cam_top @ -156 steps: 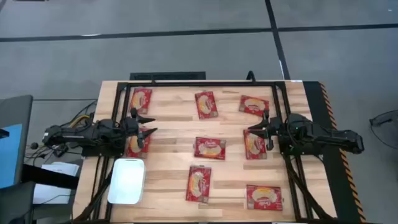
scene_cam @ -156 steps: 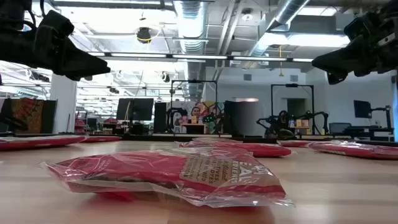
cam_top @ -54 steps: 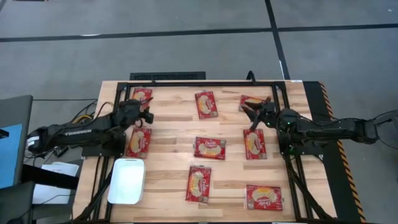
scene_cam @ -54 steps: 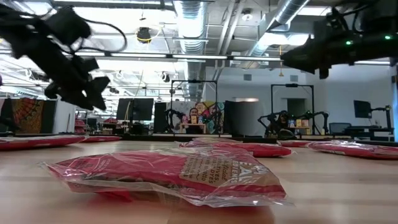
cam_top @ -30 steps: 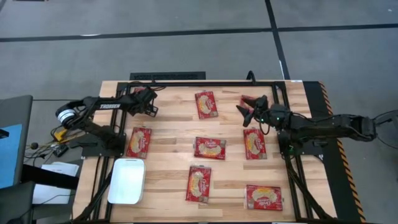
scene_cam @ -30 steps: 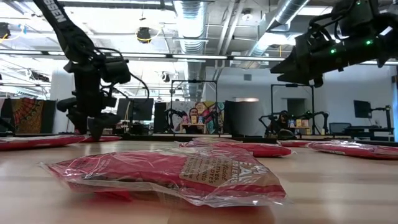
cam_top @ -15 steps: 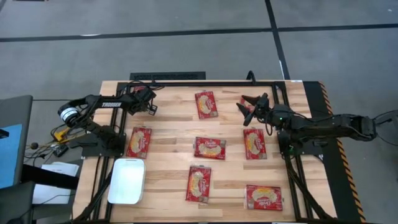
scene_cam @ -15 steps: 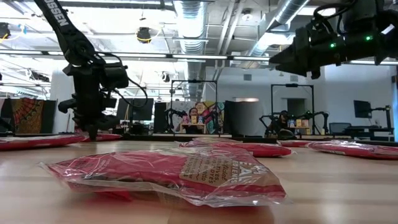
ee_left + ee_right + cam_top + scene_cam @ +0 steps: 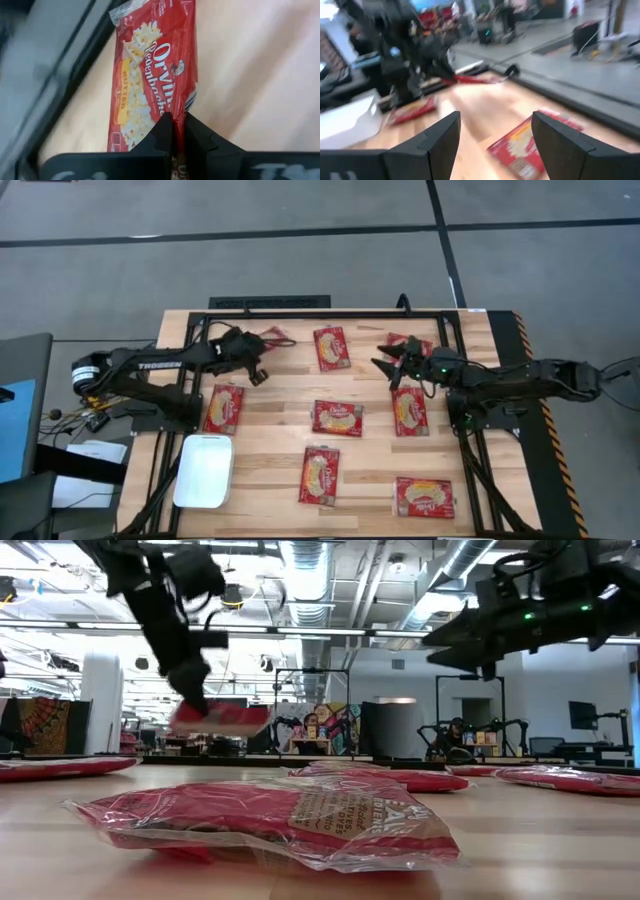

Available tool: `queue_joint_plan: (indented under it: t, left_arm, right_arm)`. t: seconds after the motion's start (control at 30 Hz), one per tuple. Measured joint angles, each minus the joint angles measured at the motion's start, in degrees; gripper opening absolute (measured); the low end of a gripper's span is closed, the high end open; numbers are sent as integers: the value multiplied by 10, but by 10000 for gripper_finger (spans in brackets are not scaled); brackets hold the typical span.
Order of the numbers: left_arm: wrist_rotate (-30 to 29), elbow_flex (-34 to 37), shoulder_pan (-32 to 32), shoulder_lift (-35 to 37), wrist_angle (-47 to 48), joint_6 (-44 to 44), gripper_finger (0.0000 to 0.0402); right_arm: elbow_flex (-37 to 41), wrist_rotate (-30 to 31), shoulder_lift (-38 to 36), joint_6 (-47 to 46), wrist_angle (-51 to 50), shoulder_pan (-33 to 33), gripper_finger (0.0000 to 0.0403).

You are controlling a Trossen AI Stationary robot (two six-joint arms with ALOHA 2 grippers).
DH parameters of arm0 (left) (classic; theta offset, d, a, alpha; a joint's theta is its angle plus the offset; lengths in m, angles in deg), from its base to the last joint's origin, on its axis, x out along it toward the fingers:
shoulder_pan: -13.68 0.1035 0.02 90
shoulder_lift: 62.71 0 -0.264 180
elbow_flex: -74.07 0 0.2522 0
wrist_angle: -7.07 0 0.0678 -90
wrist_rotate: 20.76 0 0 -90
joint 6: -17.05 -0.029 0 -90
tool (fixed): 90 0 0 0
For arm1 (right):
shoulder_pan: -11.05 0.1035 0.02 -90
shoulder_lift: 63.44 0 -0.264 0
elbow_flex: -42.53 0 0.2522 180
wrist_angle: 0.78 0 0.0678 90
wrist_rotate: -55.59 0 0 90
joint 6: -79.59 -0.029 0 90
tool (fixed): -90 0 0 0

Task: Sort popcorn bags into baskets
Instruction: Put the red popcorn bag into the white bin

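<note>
Popcorn bag (image 9: 155, 80) hangs pinched in left pincer (image 9: 178, 131) above other bags (image 9: 337, 418).

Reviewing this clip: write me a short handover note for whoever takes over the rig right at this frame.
Left claw: shut on one popcorn bag, held off the table at the far left.
Right claw: open, empty, above the far-right bag.
White tray: near-left corner, nothing in it.
Other bags: seven lie flat on the table.
Done: first bag picked up.
Left: drop it in the tray, then sort the remaining seven.
</note>
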Motion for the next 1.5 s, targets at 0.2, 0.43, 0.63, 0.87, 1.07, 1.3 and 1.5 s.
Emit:
queue_joint_plan:
  t: [0.2,0.43,0.63,0.87,1.07,1.3,1.5]
  left_arm:
    - [99,-37,-58,1,-19,-86,6]
    - [145,-56,-114,-3,-25,-209,7]
    - [137,-56,-194,-3,-24,-503,15]
    - [131,-56,-240,-3,-124,-638,24]
    - [131,-56,-252,-3,-151,-699,25]
    - [131,-56,-251,-3,-153,-733,26]
    - [131,-56,-251,-3,-157,-713,27]
  right_arm:
    - [-87,-17,148,40,0,49,270]
    - [-182,9,236,98,-19,108,270]
    - [-210,-101,245,10,-46,72,270]
    - [-250,-277,314,-117,-49,19,270]
    - [-305,-385,381,-168,-41,20,270]
    - [-348,-407,424,-184,-23,27,268]
    - [-365,-406,447,-164,-23,42,181]
